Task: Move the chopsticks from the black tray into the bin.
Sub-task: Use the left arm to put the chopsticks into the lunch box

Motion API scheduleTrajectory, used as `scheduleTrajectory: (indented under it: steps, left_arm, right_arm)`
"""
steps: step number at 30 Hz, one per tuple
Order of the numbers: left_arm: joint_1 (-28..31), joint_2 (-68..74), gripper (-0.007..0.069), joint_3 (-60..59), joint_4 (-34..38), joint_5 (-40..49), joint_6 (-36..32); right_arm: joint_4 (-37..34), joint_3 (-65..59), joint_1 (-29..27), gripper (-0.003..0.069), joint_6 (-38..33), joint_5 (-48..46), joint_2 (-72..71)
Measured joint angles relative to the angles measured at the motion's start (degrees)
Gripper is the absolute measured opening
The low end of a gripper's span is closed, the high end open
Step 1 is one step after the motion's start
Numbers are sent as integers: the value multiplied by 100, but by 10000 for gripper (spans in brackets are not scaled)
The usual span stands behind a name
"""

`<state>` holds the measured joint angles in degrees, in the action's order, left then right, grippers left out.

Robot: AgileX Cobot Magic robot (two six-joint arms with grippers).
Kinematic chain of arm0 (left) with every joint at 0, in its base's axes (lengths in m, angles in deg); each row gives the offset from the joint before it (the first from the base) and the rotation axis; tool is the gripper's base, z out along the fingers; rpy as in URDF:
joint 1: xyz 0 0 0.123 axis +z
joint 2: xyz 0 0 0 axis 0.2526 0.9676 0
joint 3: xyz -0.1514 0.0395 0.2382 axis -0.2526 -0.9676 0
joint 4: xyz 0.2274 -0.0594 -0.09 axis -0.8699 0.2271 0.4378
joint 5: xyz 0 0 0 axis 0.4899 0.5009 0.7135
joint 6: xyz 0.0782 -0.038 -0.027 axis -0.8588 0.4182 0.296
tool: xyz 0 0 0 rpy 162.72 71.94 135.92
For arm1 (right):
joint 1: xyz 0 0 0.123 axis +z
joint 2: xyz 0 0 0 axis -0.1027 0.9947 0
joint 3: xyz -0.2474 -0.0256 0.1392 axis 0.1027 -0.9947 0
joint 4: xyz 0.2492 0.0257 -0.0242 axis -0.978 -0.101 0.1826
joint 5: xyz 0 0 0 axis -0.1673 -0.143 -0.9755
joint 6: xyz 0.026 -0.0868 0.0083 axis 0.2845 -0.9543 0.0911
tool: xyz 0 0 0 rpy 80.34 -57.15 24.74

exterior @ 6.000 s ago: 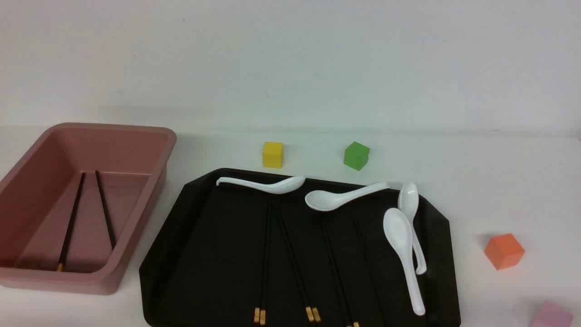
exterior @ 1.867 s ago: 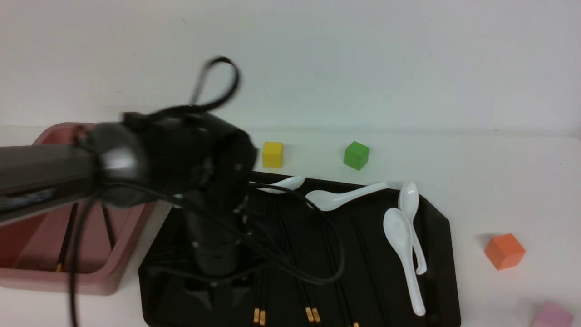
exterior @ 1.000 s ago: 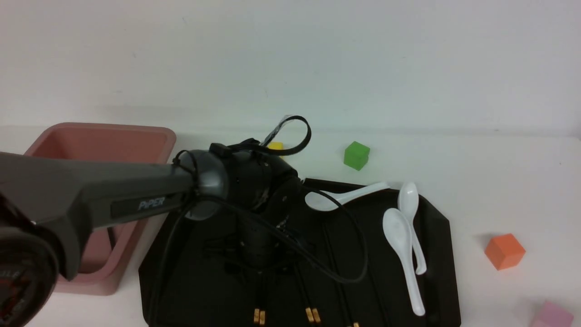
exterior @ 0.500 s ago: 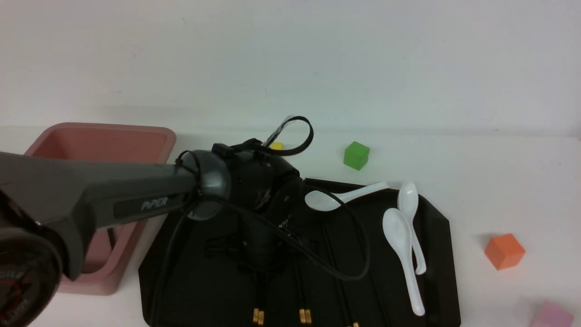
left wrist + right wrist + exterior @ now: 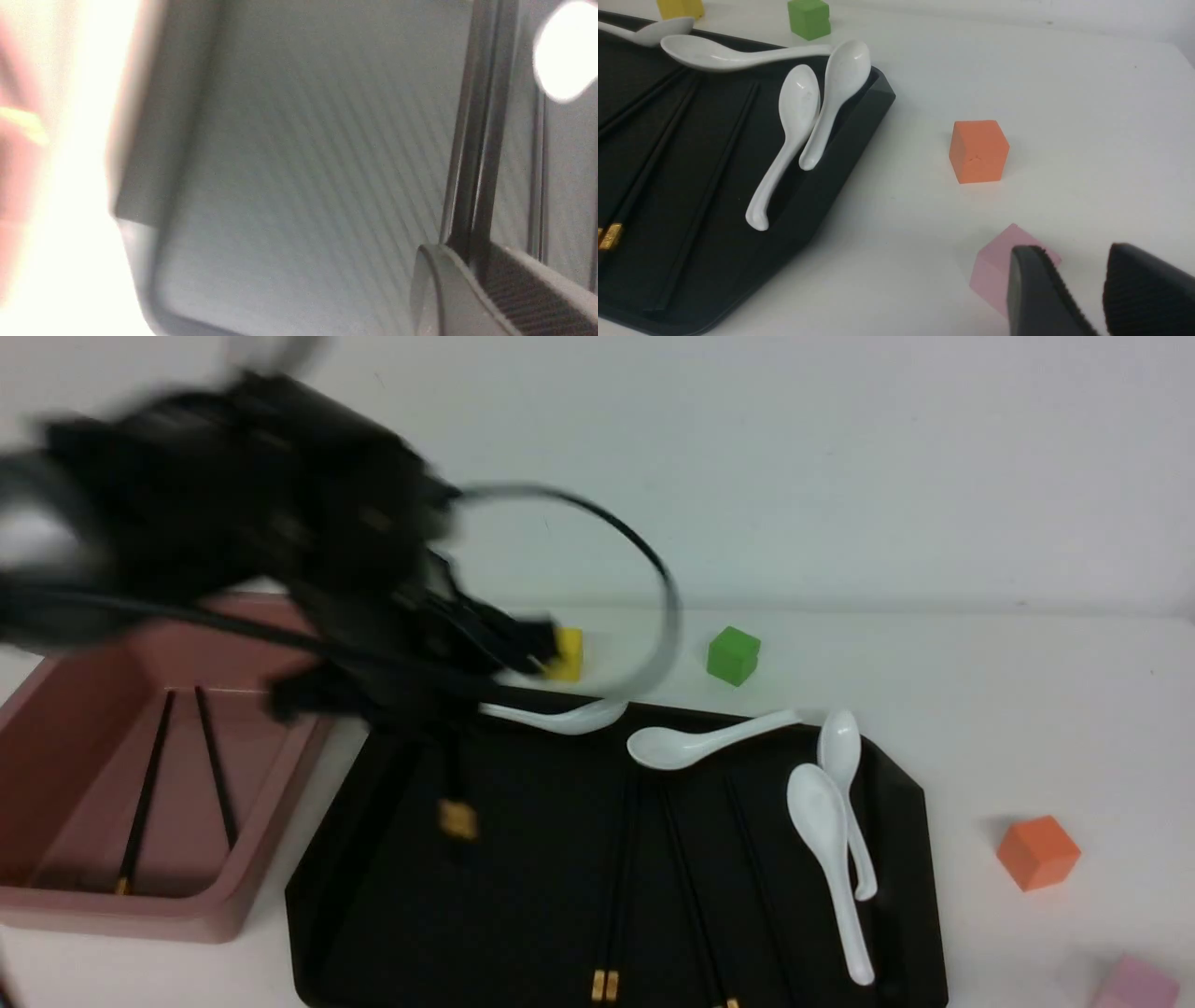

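Though blurred, left gripper (image 5: 476,263) pinches thin black chopsticks (image 5: 468,140) | right gripper (image 5: 1080,254): ribbed jaws apart

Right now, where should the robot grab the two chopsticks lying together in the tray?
Probably mid-length, coming straight down with the jaws set across them. The paired chopsticks lie flat and side by side on the black tray, so one pinch should catch both.

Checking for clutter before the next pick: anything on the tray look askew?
Yes: one white ceramic soup spoon sits tilted, bowl propped on the right rim of the glossy black rectangular tray. Nothing looks spilled.
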<state>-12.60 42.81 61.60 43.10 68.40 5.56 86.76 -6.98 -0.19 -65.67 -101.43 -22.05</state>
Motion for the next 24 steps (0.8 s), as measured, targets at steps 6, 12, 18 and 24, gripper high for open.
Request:
scheduleTrajectory:
  steps: [6,12,18,24]
  left_arm:
    - [1701,-234,100,-7,-24,444,-714]
    - [2990,232,100,-19,-19,81,-1099]
    - [3193,793,100,-21,-57,-631,-1376]
    - [3186,1343,173,-21,-8,-1077,-1480]
  right_arm:
    - [0,0,0,242,0,0,0]
    - [0,0,0,242,0,0,0]
    - [0,0,0,242,0,0,0]
    - [0,0,0,242,0,0,0]
